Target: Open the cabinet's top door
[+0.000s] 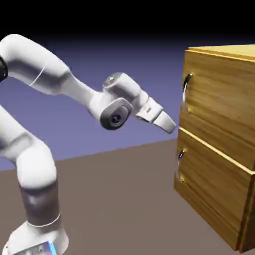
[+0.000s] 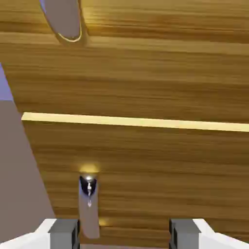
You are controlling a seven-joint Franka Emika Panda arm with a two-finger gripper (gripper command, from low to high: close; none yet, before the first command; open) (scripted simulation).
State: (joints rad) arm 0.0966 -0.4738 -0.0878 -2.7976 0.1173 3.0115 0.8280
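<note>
The golden-brown wood-grain cabinet (image 1: pixel 219 144) stands at the exterior view's right. Its top door (image 1: pixel 219 89) carries a curved silver handle (image 1: pixel 185 90) at its left edge. My gripper (image 1: pixel 171 124) hovers just left of the cabinet front, below that handle, level with the seam between the two panels. In the hand view the top door (image 2: pixel 146 73) fills the upper half, with its handle (image 2: pixel 65 22) at the top left. My gripper (image 2: pixel 124 236) is open, and wood and the lower panel's handle show between its grey fingertips (image 2: pixel 63 234).
The lower panel (image 1: pixel 214 184) has its own silver handle (image 1: pixel 179 160), which shows in the hand view as a handle (image 2: pixel 89 204) just right of my left fingertip. A bright seam (image 2: pixel 136 121) divides the two panels. The brown table (image 1: pixel 124 199) spreads under the arm.
</note>
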